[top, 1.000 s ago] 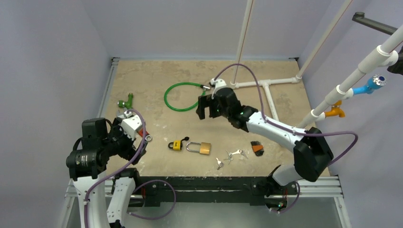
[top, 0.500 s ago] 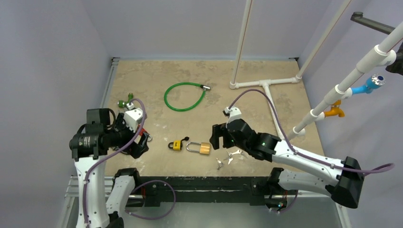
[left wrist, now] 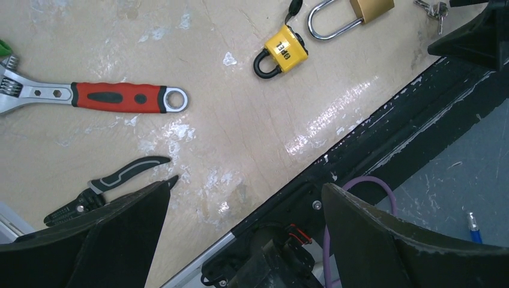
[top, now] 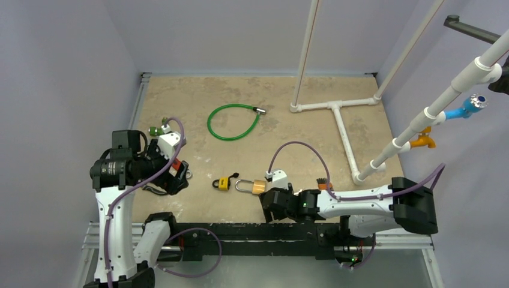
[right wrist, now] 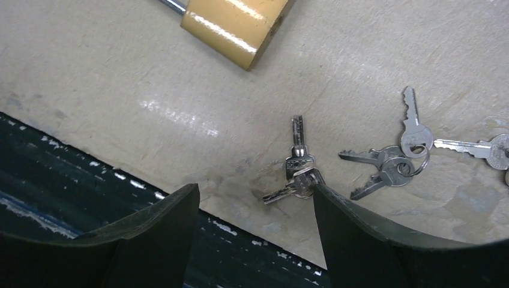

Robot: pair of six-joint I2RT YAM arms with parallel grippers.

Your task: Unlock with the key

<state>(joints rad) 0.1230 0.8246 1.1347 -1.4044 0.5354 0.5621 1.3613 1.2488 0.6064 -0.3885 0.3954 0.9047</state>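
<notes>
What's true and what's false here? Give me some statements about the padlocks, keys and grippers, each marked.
1. The right gripper hovers over the small keys with jaws apart. True.
2. A key sits in the brass padlock. False: the keys lie loose on the table.
3. The left gripper holds the red-handled wrench. False: it is open and empty; the wrench lies on the table.
4. The yellow padlock lies beside the brass one. True.

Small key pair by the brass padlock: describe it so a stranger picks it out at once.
Go to the table's near edge, just below the brass padlock in the right wrist view. Two key bunches lie there; the small key pair sits nearest the edge, in front of the right gripper. Unlike the larger bunch beside it, it has only two short keys.
</notes>
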